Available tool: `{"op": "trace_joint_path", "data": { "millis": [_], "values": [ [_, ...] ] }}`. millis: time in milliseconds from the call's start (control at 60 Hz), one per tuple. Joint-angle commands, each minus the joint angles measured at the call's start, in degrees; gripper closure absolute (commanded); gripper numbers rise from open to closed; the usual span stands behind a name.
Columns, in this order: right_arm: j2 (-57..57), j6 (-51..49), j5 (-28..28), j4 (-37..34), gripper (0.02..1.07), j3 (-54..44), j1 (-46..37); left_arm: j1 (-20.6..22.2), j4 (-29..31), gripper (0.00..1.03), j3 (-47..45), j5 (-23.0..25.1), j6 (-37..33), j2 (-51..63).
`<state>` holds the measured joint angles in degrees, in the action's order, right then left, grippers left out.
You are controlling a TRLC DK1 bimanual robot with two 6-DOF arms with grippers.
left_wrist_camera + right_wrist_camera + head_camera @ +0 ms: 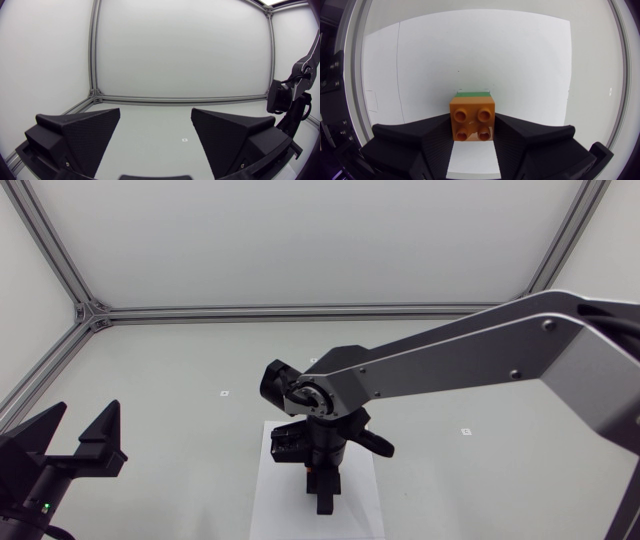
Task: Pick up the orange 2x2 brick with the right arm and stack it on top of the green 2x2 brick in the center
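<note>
R gripper [472, 131] grasps the orange 2x2 brick [472, 122]: both fingers press on its sides, and its four studs face the wrist cam. Just ahead of it shows a thin strip of the green 2x2 brick [472, 93]. The green one seems to lie directly under the orange one, but I cannot tell if they are fully seated together. In head view the R arm [470, 350] comes in from 3 o'clock and its wrist points down over the white sheet [290, 515], at approx. 6 o'clock from the centre of the table [200, 350]. The wrist hides both bricks there. L gripper [82, 420] is at approx. 8 o'clock, well apart from the sheet, fingers spread wide w/ nothing between them.
</note>
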<state>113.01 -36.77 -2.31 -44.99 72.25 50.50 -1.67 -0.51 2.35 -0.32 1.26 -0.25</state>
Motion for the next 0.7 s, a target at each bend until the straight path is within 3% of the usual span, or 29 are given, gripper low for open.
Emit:
{"op": "trace_joint_path", "data": {
  "millis": [0,183,283,350,433,567,683],
  "values": [
    [1.33,-1.37,-0.07,-0.62,0.61,0.88,0.04,-0.17,0.87,0.04,-2.35,0.23,-0.73,-0.45],
    [0.63,-1.02,-0.42,-0.62,0.60,0.70,0.04,-0.17,0.87,0.04,-2.35,0.23,-0.73,-0.45],
    [0.63,-0.84,-0.42,-0.53,0.51,0.53,0.04,-0.17,0.78,0.04,-2.35,0.23,-0.73,-0.45],
    [0.63,-0.58,-0.24,-0.53,0.40,0.44,0.04,-0.17,0.87,0.04,-2.35,0.23,-0.73,-0.45],
    [0.63,-0.32,-0.16,-0.53,0.39,0.35,0.21,-0.17,0.87,0.04,-2.35,0.32,-0.73,-0.45],
    [0.37,0.39,0.02,-0.71,0.17,0.26,0.21,-0.17,0.87,0.04,-2.35,0.23,-0.73,-0.45],
    [-1.48,1.18,0.11,-1.68,0.07,-0.09,0.21,-0.17,0.87,0.04,-2.35,0.23,-0.73,-0.45]
  ]
}}
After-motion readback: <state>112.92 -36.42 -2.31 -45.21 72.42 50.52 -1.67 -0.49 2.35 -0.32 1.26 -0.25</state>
